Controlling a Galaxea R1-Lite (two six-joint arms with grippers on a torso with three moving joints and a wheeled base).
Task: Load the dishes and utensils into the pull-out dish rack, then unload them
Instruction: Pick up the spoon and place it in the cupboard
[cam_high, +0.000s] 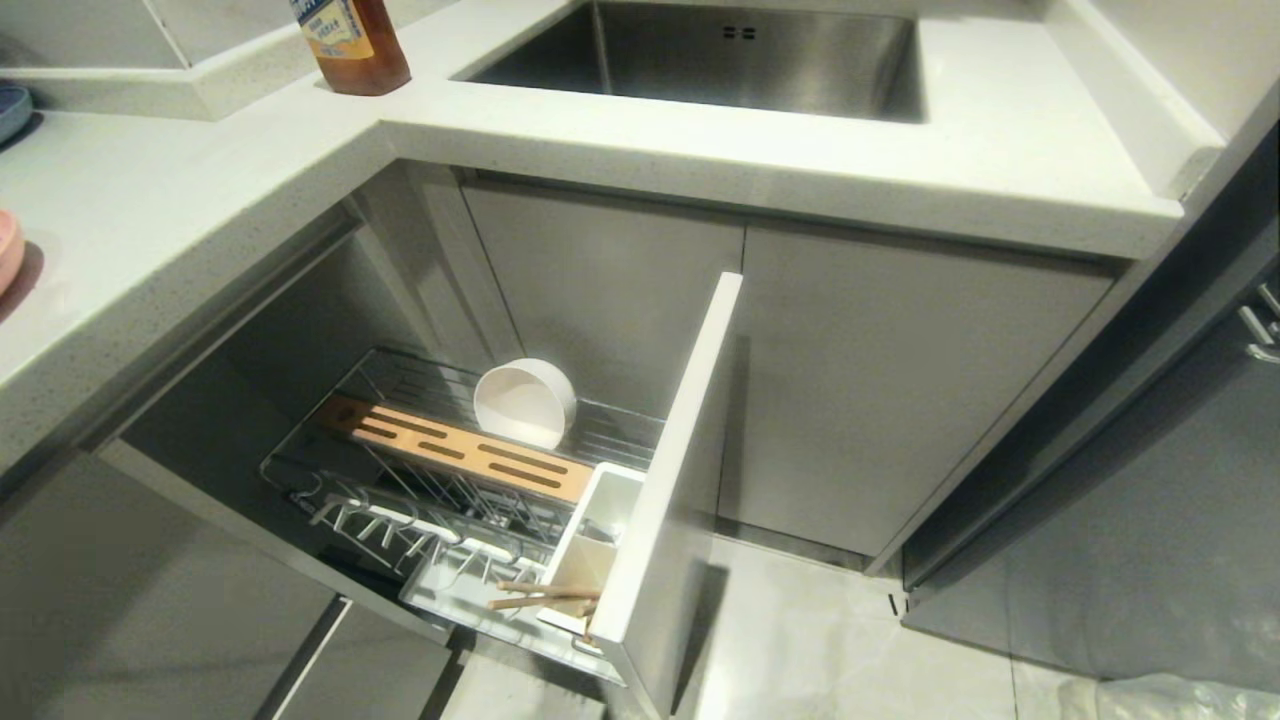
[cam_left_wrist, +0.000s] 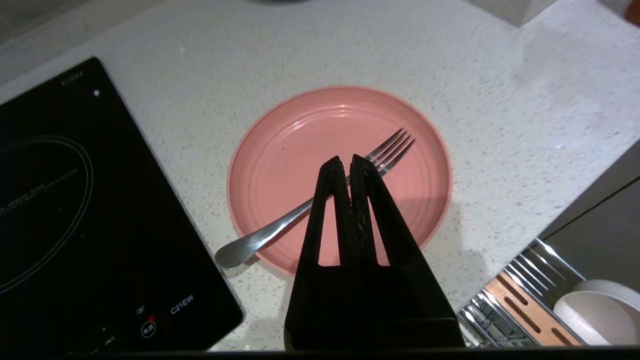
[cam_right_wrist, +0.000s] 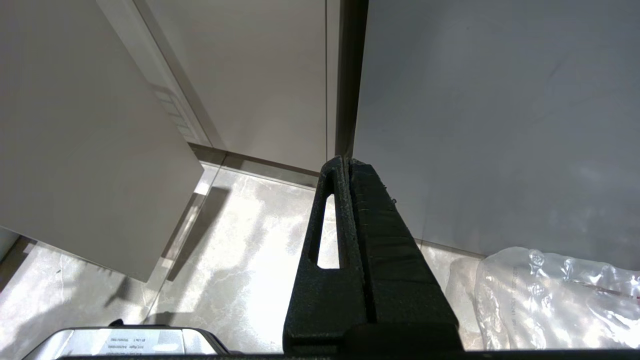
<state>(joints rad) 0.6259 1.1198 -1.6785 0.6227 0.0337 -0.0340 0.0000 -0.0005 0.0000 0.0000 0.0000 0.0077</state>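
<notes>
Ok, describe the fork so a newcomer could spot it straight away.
Start at the white speckled countertop, beside the black induction hob. There sits a round pink plate. The fork lies slanted across it, tines over the plate, handle end sticking out past the rim toward the hob. It is the only slim silver metal thing there.

Fork lies across pink plate; bowl, chopsticks in rack.
</notes>
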